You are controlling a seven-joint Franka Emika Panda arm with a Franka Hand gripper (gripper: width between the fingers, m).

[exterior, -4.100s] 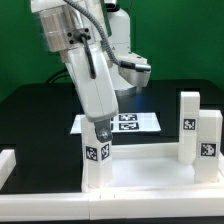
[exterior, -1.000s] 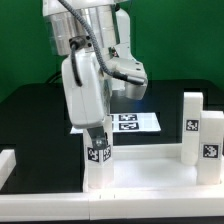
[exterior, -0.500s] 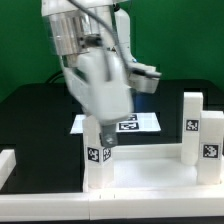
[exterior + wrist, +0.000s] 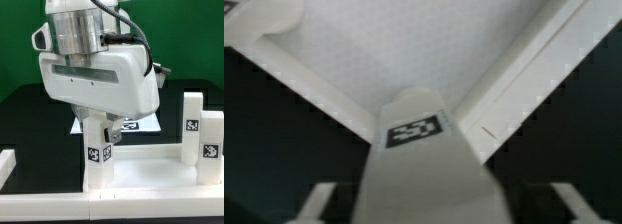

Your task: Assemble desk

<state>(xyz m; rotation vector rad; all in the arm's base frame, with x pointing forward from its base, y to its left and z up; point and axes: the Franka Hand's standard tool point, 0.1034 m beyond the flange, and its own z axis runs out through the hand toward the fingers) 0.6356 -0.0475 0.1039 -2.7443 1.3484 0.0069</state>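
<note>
White arm [image 4: 75,30], glossy rounded shell, grey ribbed band near its top. Broad white boxy hand [image 4: 100,85] with a dark slot across its face. Black cable [image 4: 125,12] looped behind. Two pale fingers [image 4: 322,203] seen, blurred.

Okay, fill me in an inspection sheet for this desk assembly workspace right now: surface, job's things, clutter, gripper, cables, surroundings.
Surface: black table, bare where visible.
Job's things: white tabletop slab lies flat at the front; one leg stands upright on it at the exterior view's left, under the arm; two more tagged legs stand upright at the exterior view's right. A white block at the left edge is cut off.
Clutter: nothing seen.
Gripper: gripper straddles the left leg, one finger on each side; contact cannot be told.
Cables: dark cables run along the arm's top.
Surroundings: green wall; marker board behind the arm.
</note>
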